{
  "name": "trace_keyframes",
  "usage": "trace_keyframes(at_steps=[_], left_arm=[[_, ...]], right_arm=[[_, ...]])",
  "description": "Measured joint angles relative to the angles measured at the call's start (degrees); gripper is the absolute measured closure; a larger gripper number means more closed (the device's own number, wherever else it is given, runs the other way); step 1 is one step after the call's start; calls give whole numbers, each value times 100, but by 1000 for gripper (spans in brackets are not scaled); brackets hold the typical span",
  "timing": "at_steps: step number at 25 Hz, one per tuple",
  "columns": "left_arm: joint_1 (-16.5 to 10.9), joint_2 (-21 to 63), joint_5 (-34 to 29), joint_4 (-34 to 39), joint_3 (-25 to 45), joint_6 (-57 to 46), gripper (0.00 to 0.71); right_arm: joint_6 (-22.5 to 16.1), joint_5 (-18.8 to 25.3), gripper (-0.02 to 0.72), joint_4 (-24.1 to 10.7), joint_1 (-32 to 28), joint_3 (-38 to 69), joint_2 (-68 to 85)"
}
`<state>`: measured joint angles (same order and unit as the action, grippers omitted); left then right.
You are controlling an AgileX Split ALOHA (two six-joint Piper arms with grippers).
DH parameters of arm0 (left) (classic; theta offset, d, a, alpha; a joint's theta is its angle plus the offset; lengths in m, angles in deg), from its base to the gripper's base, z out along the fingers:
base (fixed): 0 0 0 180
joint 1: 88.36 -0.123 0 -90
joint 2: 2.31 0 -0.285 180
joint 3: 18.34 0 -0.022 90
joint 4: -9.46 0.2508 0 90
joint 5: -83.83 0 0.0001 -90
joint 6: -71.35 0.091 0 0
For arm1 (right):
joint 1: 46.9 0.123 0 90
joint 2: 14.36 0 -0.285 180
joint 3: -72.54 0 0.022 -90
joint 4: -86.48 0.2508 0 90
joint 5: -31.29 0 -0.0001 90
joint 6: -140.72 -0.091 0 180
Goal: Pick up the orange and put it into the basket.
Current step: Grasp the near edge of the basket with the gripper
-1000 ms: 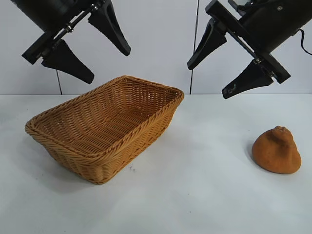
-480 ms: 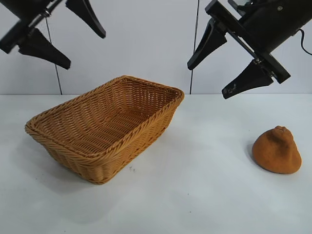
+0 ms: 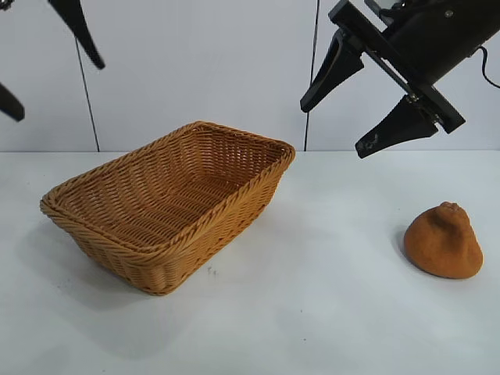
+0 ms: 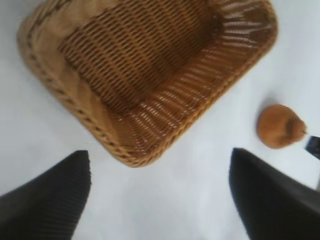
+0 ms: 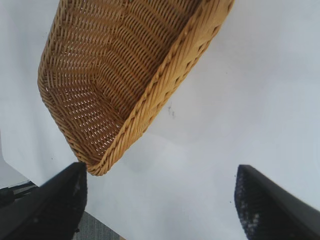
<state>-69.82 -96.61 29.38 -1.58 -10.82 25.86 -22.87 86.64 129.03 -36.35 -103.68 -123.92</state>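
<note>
White table (image 3: 328, 312): orange (image 3: 444, 241) sits untouched, well apart from basket (image 3: 168, 205). Right gripper (image 3: 366, 98) and left gripper (image 4: 160, 200) both wide, empty. Risk: lumpy fruit rolls off-grip.

A white table (image 3: 312, 312) stands before pale wall panels (image 3: 203, 70).

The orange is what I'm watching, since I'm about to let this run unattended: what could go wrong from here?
The orange sits untouched on the table, well apart from the basket, near the exterior view's right edge.

1. It is lumpy and tapered, so the open right gripper, now high above it, may pinch the narrow top and slip.
2. A nudge could roll it off toward the table's edge.
3. Carrying it over, the fruit or the fingers could clip the basket's raised rim.
</note>
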Motion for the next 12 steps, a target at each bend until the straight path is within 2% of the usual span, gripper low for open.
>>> trace_keyframes(at_steps=[2, 4, 12], left_arm=[[126, -88, 184, 375, 159, -818, 164], [160, -299, 453, 429, 217, -1265, 164], [160, -1409, 948, 396, 235, -1609, 164]], right_arm=[[0, 0, 147, 22, 0, 0, 0], [0, 0, 147, 22, 0, 0, 0], [0, 49, 147, 22, 0, 0, 0]])
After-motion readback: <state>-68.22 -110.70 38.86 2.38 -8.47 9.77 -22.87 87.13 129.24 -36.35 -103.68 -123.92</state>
